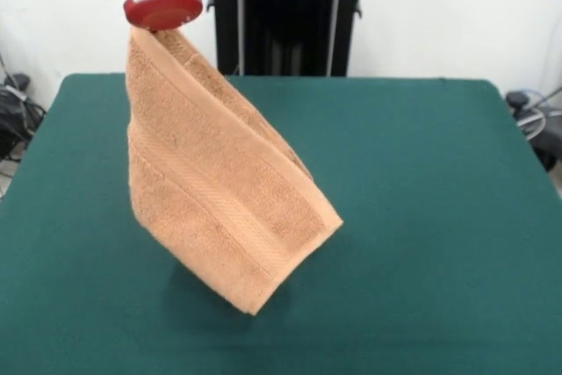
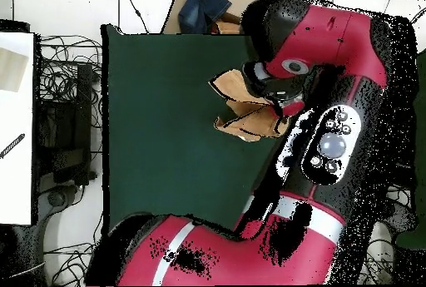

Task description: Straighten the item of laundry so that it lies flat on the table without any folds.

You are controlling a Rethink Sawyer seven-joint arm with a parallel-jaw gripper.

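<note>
Got my gripper (image 1: 162, 28) clamped on one corner of the towel (image 1: 211, 182), dangling over the table (image 1: 421, 217). Dropping now probably leaves a crumpled, folded heap.

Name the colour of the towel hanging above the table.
Orange-tan, with woven bands; the towel shows best in the front view.

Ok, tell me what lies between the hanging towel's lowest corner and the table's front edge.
Nothing: in the front view only bare green table lies below the towel, which hangs from the tool.

Robotics lab, green-clothed table (image 1: 421, 217) against white wall (image 1: 439, 15), tangled cables (image 2: 62, 92) on floor
</note>
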